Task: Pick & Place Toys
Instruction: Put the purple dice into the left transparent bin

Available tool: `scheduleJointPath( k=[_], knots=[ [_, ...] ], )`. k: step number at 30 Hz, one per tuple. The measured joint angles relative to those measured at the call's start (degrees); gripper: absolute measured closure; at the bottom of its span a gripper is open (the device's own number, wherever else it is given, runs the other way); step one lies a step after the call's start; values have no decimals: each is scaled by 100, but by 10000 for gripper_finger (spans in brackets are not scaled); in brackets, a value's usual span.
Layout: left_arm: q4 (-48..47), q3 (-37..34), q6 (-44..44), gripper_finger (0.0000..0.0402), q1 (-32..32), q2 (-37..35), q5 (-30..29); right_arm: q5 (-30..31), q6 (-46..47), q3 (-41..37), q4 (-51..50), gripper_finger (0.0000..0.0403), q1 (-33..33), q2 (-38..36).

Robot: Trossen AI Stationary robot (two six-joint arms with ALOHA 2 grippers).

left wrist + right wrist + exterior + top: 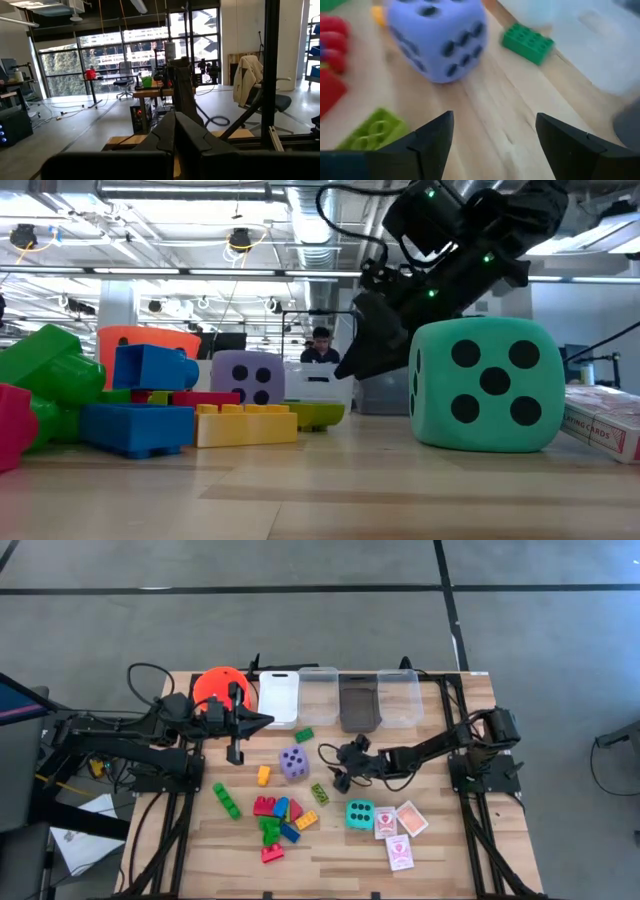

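Table (440,855): I see the toys spread over its middle and near half, so either arm can reach them; the containers sit in a row along the far edge as drop points.
Containers: orange bucket (215,683), white bin (279,697) and clear bins (398,697) stand side by side, well apart from the toy pile.
Left arm: I have it parked just in front of the bucket, clear of the toys, which I judge leaves the working space to the other arm.
Right arm: I have it stretched from the right edge toward the table centre, between the two dice.
Purple die (436,37): sits free on the wood, near the right gripper but apart from it.
Teal die (486,384): stands near the cards (399,833), untouched.
Brick pile (277,822): red, green, blue and yellow bricks lie clustered, touching one another.
Green brick (527,43): lies alone beside the white bin.
Right gripper (492,137): fingers spread apart over bare wood, grasping nothing, touching nothing.
Left gripper (175,131): fingers clenched together, empty.
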Motion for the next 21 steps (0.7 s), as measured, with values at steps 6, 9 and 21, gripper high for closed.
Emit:
scheduleJointPath(
  k=[6,9,21],
  knots=[
    [-484,-4,-107,402,-23,-1,13,-392,-1518,-1,649,127,185,-443],
    [-1078,-4,-109,402,-109,-53,-223,-600,-2121,2,817,127,150,-658],
    [-3893,-4,-1361,402,-343,1027,-2182,-2590,-2518,22,1741,127,-810,-304]
  ],
)
